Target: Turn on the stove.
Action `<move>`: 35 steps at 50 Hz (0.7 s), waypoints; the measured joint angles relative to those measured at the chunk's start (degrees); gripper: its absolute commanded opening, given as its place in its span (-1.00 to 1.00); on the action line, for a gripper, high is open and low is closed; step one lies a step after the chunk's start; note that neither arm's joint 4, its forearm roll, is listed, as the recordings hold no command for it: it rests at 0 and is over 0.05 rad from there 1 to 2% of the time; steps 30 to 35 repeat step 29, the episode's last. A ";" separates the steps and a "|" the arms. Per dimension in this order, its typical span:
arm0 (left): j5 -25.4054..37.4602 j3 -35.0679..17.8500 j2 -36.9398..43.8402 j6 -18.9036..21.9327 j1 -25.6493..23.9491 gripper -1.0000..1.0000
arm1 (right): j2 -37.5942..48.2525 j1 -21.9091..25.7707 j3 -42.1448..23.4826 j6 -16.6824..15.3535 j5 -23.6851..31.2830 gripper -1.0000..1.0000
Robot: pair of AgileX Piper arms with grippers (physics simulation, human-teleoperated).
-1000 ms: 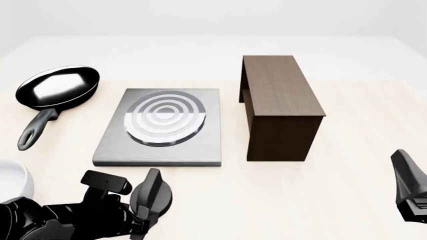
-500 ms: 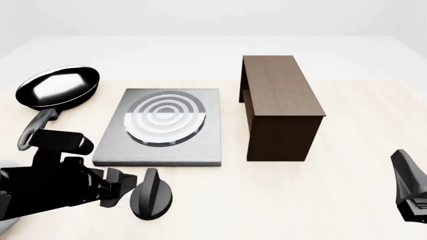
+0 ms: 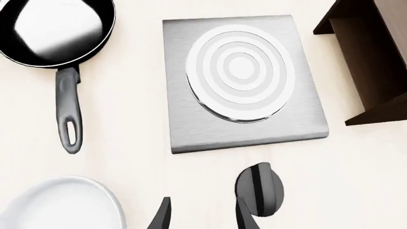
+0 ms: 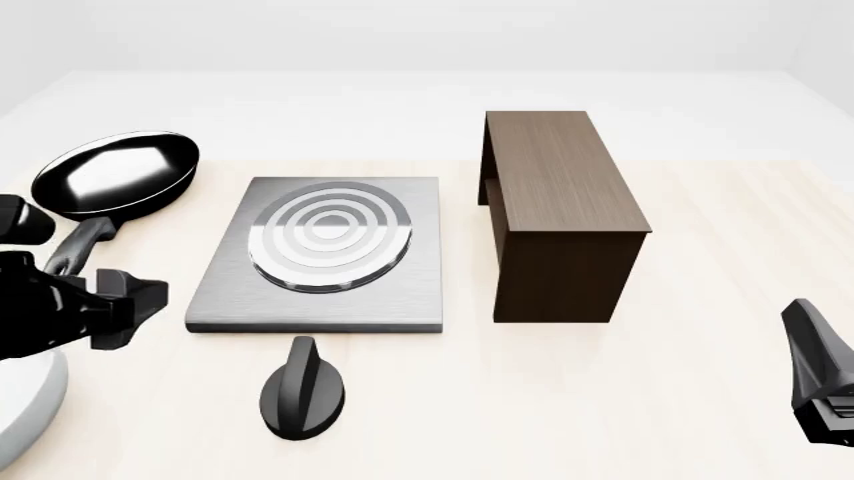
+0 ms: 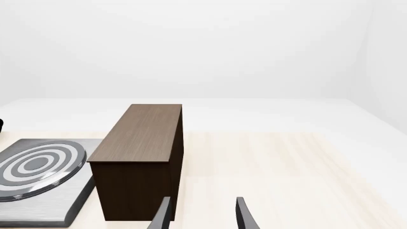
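Observation:
The stove is a flat brushed-grey plate (image 4: 227,295) with a round burner (image 4: 330,236) of concentric silver rings. Its separate black ridged knob (image 4: 303,392) stands on the table just in front of the plate. My left gripper (image 4: 131,308) is open and empty, raised at the left, well to the left of the knob. In the left wrist view the open gripper (image 3: 202,220) hangs above the table beside the knob (image 3: 259,188), with the plate (image 3: 184,119) beyond. My right gripper (image 4: 817,372) is open and empty at the right edge; it also shows in the right wrist view (image 5: 202,217).
A black frying pan (image 4: 118,175) lies left of the stove, handle toward me. A dark brown wooden box (image 4: 558,205) stands right of the stove. A white bowl (image 4: 27,400) sits at the front left, under my left arm.
My left gripper has drawn back from the knob, moving left and up. The knob now stands free. The right arm has not moved.

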 measured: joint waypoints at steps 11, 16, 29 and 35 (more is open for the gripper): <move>0.78 -2.34 -1.45 2.12 7.65 1.00 | 0.00 0.00 0.00 0.00 0.00 1.00; 0.94 -3.77 -2.63 3.46 11.47 1.00 | 0.00 0.00 0.00 0.00 0.00 1.00; -0.92 -4.66 -3.79 5.86 18.38 1.00 | 0.00 0.00 0.00 0.01 0.00 1.00; -0.92 -4.66 -3.79 5.86 18.38 1.00 | 0.00 0.00 0.00 0.01 0.00 1.00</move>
